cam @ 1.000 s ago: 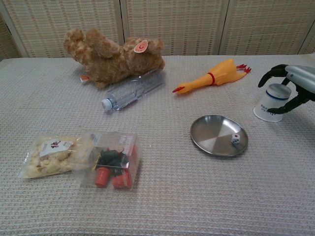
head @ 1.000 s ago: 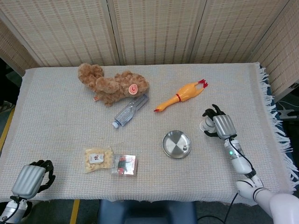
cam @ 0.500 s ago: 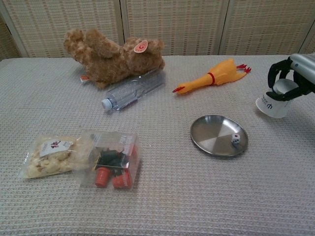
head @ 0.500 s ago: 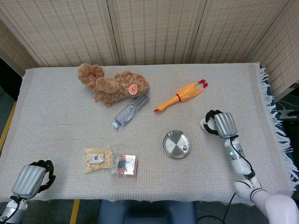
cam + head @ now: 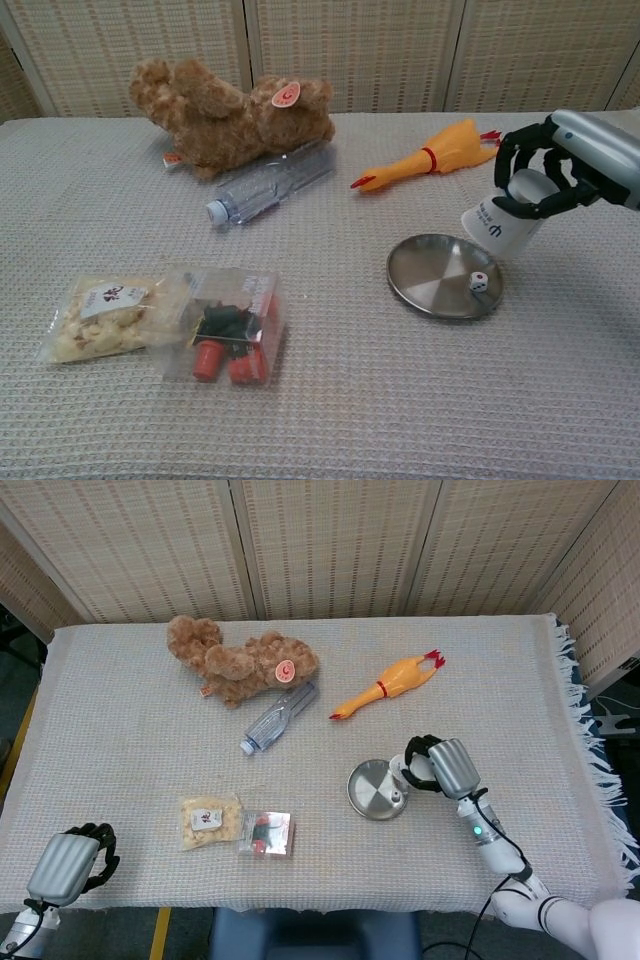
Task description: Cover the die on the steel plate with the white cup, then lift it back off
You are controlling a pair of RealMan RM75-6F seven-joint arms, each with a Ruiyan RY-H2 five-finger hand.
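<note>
Your right robot hand [image 5: 560, 170] has its fingers wrapped over the closed base of the white cup [image 5: 503, 218], holding it mouth-down and tilted, clear of the tabletop [image 5: 330, 400]. The cup hangs at about 2 o'clock from the steel plate [image 5: 432, 280], its rim just above the plate's far-right edge. The die [image 5: 479, 282] sits on the plate at about 4 o'clock, close to the rim and uncovered.

Expect the cup to be light and thin-walled, probably paper or plastic, though the chest view is not sharp enough to tell which. It will likely crush or squirm under a hard squeeze, so the hold near the stiffer base is a sensible one; keep the pressure modest. Level the mouth before lowering, since a tilted rim could clip the small, light die and send it skating across the smooth steel.

Your left robot hand [image 5: 70, 863] rests at the tabletop's near-left corner, fingers curled in, holding nothing.
</note>
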